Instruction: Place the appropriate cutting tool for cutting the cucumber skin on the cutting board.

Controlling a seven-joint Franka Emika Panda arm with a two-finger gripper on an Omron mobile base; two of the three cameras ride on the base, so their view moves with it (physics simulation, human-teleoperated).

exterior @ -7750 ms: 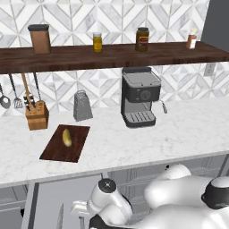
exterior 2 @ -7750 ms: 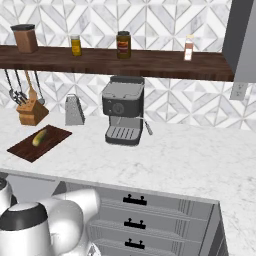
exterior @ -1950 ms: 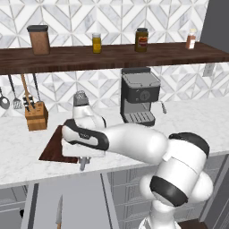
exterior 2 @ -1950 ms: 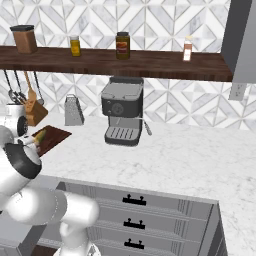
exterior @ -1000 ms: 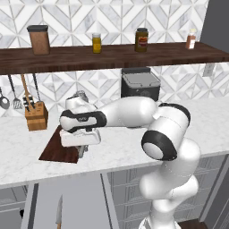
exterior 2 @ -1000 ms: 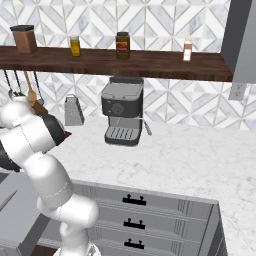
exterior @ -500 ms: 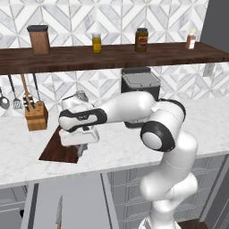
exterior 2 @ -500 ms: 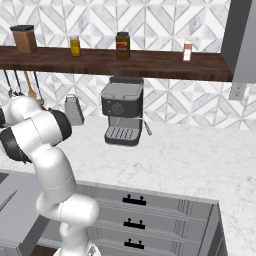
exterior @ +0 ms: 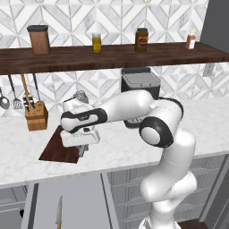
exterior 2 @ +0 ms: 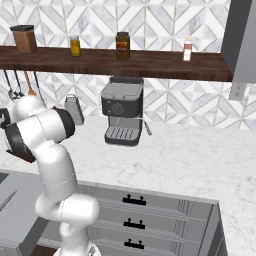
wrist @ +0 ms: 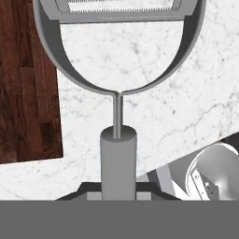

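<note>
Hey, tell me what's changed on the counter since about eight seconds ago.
The arm, folded low by the base back then, has swung out to the left over the counter; its claw now hangs at the cutting board's right edge, holding the grey peeler above the marble beside the board. The knife block, coffee machine and shelf jars have stayed put.

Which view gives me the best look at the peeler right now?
The hand view: the peeler fills the frame, forked head out over marble beside the cutting board. In the left base view the hand covers it; the right base view gives nothing usable.
</note>
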